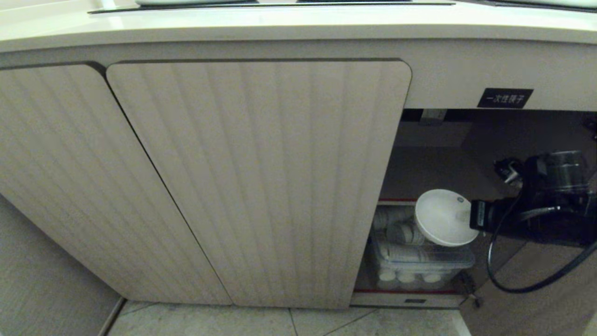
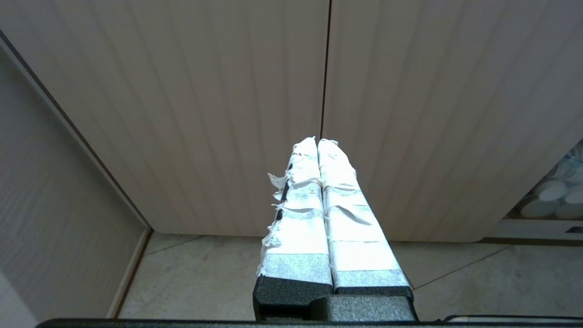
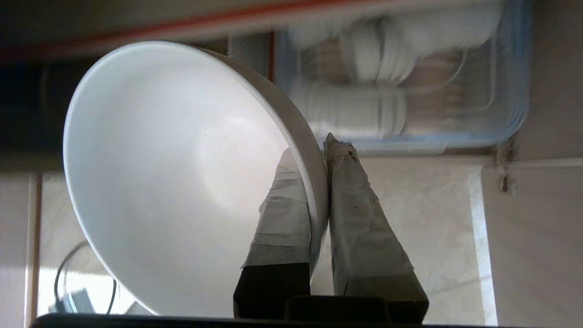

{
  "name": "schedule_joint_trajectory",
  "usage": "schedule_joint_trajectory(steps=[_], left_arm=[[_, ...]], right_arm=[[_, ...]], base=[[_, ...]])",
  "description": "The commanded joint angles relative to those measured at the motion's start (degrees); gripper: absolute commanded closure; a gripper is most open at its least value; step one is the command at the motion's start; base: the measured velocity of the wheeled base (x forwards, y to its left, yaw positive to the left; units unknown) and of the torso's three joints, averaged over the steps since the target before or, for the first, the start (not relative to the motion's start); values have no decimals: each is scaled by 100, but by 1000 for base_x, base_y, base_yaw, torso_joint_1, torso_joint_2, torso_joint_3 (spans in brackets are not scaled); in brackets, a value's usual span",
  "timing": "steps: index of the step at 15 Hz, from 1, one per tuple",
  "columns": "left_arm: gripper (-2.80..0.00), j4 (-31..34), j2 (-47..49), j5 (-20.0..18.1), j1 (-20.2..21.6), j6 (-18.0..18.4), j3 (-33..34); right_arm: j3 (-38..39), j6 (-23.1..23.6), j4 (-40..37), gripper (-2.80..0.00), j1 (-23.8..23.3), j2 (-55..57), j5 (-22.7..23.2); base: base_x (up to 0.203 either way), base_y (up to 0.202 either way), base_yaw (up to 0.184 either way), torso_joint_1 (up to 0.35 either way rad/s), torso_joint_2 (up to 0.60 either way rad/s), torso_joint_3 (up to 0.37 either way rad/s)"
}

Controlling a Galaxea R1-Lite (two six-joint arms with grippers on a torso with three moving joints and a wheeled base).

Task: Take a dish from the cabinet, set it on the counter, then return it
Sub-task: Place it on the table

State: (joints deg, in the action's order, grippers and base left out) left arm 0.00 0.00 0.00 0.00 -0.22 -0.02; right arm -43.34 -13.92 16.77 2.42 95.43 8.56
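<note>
1. The counter is a long strip. It runs all along the top of the head view, from 10 o'clock to 2 o'clock, smooth and cream.
2. The cabinet sits under it. Its two ribbed beige doors are shut and fill the middle and the 9 o'clock side. At 3 o'clock the cabinet is open and dark inside.
3. A little black label with white writing sits at 2 o'clock, just above the open part.
4. The floor is pale tile at 6 o'clock.
5. A clear plastic bin of white paper cups sits low in the open part, at about 4 o'clock.
6. The right gripper comes in from 3 o'clock. Its two taped fingers pinch the rim of the dish, one inside and one outside.
7. The dish is a small white bowl. It is tipped on its side in the air, just above the bin, in front of the open part.
8. The left gripper has its taped fingers pressed together with nothing in them. It points at the shut doors, above the floor.
</note>
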Motion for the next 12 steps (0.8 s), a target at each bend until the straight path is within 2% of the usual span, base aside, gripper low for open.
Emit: schedule_joint_trajectory(steps=[1, 9, 12], left_arm=[[0, 0, 0, 0, 0, -4, 2], [0, -9, 0, 0, 0, -4, 2], [0, 0, 0, 0, 0, -4, 2]], right_arm=[[311, -8, 14, 0, 60, -345, 5], [1655, -42, -7, 0, 275, -1572, 26], [2066, -32, -95, 0, 506, -1927, 31]], base=[[0, 0, 0, 0, 0, 0], [0, 0, 0, 0, 0, 0], [0, 0, 0, 0, 0, 0]])
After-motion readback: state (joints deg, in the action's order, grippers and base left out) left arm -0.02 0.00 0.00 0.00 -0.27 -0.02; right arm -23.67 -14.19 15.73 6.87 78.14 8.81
